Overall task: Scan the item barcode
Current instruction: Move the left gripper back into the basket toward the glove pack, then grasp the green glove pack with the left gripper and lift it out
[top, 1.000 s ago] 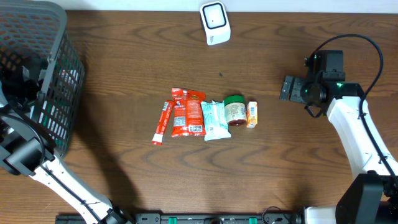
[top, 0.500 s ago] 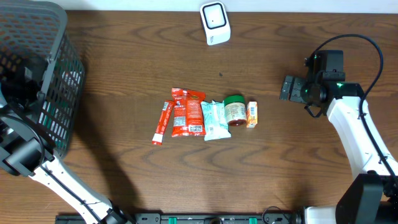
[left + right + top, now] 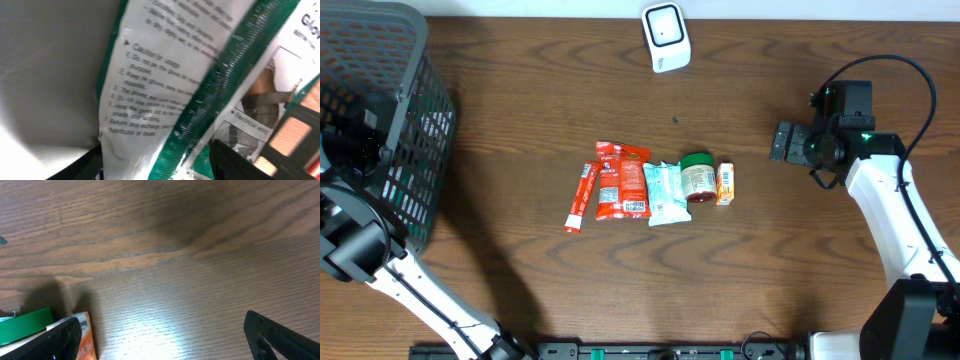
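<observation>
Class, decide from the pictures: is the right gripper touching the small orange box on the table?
Apart. The overhead view shows a stretch of bare table between the right gripper and the orange box, so the gap is plain.

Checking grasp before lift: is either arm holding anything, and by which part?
Right fingers: apart, nothing between them. Left fingers flank the lower edge of a green-and-white glove packet; whether they grip it cannot be told.
</observation>
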Motion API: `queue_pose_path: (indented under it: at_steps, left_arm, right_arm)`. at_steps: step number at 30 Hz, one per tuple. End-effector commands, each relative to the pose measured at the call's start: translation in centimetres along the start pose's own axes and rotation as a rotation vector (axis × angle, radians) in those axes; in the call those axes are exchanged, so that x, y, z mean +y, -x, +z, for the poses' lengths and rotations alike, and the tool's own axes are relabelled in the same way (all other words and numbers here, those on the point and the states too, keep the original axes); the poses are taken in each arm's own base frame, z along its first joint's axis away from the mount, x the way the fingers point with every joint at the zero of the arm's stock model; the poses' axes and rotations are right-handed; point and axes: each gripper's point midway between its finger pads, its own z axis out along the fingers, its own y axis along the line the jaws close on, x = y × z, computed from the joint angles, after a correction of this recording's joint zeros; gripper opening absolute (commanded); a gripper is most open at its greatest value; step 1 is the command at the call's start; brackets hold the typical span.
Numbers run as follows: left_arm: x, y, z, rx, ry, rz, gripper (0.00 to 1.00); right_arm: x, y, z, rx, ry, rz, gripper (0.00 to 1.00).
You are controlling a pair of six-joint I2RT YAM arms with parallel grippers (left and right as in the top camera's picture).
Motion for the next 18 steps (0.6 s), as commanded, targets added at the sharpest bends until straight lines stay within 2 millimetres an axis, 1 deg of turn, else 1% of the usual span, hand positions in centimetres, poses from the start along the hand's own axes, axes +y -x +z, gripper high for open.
queue_pose_path:
  at_steps: [1, 3, 4, 5, 6, 7, 10, 12, 14, 15, 16, 18]
  left_arm:
    - [-1.9, -0.6, 1.8, 0.031, -0.140, -0.025, 0.57]
    - [-2.0, -0.6, 1.8, 0.028, -0.150, -0.026, 0.48]
    - [-2.0, -0.6, 1.8, 0.029, -0.150, -0.026, 0.41]
    - [-2.0, -0.6, 1.8, 0.029, -0.150, -0.026, 0.30]
    - [-2.1, -0.6, 1.8, 0.031, -0.151, -0.027, 0.11]
    - [-2.1, -0.6, 1.7, 0.029, -0.150, -0.027, 0.08]
    - [-2.2, 0.2, 0.7, 0.001, -0.141, -0.064, 0.07]
    - [-2.4, 1.1, -0.6, -0.039, -0.129, -0.084, 0.07]
    - [-2.6, 2.1, -2.6, -0.092, -0.116, -0.107, 0.07]
    - [-2.7, 2.7, -3.9, -0.127, -0.109, -0.119, 0.07]
    - [-3.0, 3.6, -6.2, -0.192, -0.096, -0.129, 0.07]
    - [-3.6, 4.6, -9.5, -0.283, -0.081, -0.139, 0.07]
  right_arm:
    - [-0.1, 0.7, -0.7, -0.027, -0.004, -0.004, 0.99]
    - [-0.1, 0.7, -0.7, -0.028, -0.004, -0.004, 0.99]
    - [-0.1, 0.7, -0.7, -0.028, -0.004, -0.004, 0.99]
    - [-0.1, 0.7, -0.7, -0.028, -0.004, -0.004, 0.99]
    - [-0.1, 0.7, -0.7, -0.028, -0.004, -0.004, 0.99]
    - [-0.1, 0.7, -0.7, -0.028, -0.004, -0.004, 0.99]
    - [-0.1, 0.7, -0.7, -0.028, -0.004, -0.004, 0.99]
    - [-0.1, 0.7, -0.7, -0.028, -0.004, -0.004, 0.99]
    - [-0.1, 0.7, -0.7, -0.028, -0.004, -0.004, 0.99]
    - [-0.1, 0.7, -0.7, -0.028, -0.004, -0.004, 0.99]
    - [-0.1, 0.7, -0.7, -0.028, -0.004, -0.004, 0.99]
    - [-0.1, 0.7, -0.7, -0.028, -0.004, -0.004, 0.99]
